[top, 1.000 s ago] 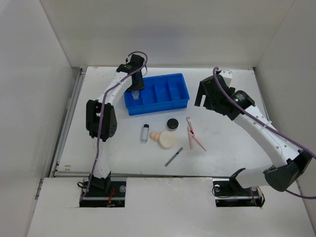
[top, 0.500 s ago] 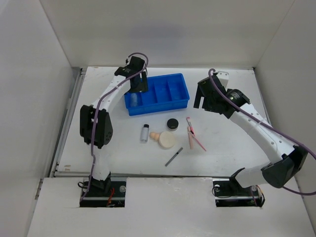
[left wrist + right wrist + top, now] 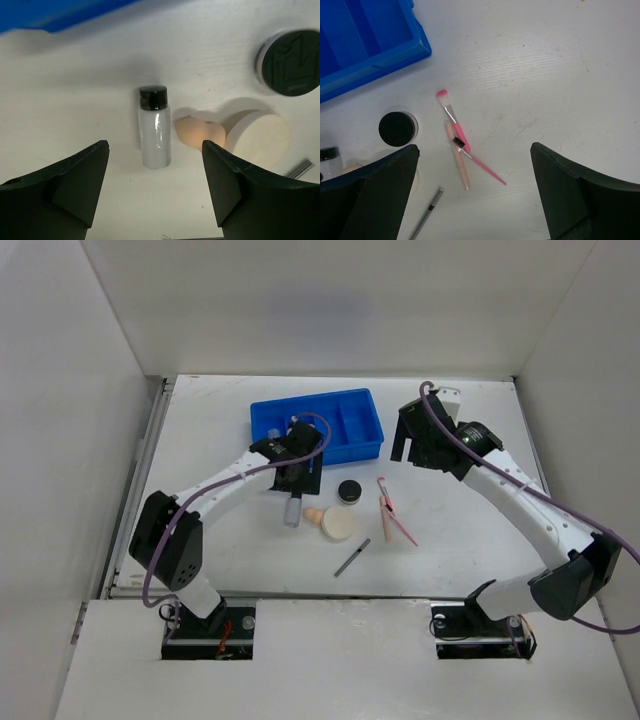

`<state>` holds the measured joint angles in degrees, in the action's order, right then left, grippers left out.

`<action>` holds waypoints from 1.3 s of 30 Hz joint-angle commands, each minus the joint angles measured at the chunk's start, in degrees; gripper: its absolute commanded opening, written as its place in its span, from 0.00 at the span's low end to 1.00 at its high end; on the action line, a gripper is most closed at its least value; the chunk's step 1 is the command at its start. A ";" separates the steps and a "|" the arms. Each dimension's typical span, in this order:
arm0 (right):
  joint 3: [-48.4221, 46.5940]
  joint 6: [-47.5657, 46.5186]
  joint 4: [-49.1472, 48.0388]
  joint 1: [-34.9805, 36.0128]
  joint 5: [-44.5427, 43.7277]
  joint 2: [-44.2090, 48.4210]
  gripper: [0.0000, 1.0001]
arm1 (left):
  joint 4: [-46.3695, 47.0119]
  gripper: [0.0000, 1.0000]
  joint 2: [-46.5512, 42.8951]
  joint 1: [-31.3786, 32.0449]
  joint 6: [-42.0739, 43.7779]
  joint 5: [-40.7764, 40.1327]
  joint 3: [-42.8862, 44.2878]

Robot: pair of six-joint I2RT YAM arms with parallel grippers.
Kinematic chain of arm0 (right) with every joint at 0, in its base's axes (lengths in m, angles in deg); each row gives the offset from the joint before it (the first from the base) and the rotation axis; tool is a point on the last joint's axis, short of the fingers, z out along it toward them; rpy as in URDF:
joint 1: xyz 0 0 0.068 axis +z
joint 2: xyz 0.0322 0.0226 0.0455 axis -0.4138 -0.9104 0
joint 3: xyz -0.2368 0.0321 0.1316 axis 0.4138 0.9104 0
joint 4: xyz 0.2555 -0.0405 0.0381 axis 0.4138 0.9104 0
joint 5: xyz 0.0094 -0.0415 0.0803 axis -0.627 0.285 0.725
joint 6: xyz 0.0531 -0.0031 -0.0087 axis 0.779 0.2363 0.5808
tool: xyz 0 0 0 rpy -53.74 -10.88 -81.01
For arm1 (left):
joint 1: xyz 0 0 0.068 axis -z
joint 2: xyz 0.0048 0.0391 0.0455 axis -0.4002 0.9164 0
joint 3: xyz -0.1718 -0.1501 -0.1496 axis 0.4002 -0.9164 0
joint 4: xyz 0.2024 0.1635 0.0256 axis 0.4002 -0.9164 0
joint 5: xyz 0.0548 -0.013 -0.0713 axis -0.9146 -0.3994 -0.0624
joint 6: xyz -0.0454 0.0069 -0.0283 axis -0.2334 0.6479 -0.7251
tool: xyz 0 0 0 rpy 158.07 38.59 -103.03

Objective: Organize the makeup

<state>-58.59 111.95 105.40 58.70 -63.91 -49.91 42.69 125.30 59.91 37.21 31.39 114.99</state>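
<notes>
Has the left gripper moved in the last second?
Yes. The left gripper came off the blue tray's left end toward the near edge, now above the clear vial.

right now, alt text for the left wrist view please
A clear vial with a black cap lies on the table, framed by the open left tool. A beige sponge, cream puff and black jar sit to its right.

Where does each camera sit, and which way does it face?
Top external: above and behind the bases, looking down at the table; both arms show.
Left wrist: behind the left gripper, looking down at a clear vial between its fingers.
Right wrist: behind the right gripper, looking down at the pink tools; fingers at bottom corners.
Shared: the black jar shows in all three.
</notes>
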 commanded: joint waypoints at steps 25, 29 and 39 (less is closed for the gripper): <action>2.82 -0.17 -1.42 0.54 0.20 -0.87 1.00 | 8.89 0.57 6.59 -0.90 -7.38 1.90 -13.65; 2.82 -0.17 -1.42 0.54 0.72 -1.40 1.00 | 9.42 0.44 6.60 -0.90 -6.86 2.52 -13.65; 2.29 -0.17 -1.95 0.54 1.25 -1.93 1.00 | 5.04 0.19 3.27 -0.90 -4.22 2.52 -9.43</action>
<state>-55.77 111.95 105.03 58.70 -63.25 -51.63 50.95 131.40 59.21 31.48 34.98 103.48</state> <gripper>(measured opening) 0.996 0.355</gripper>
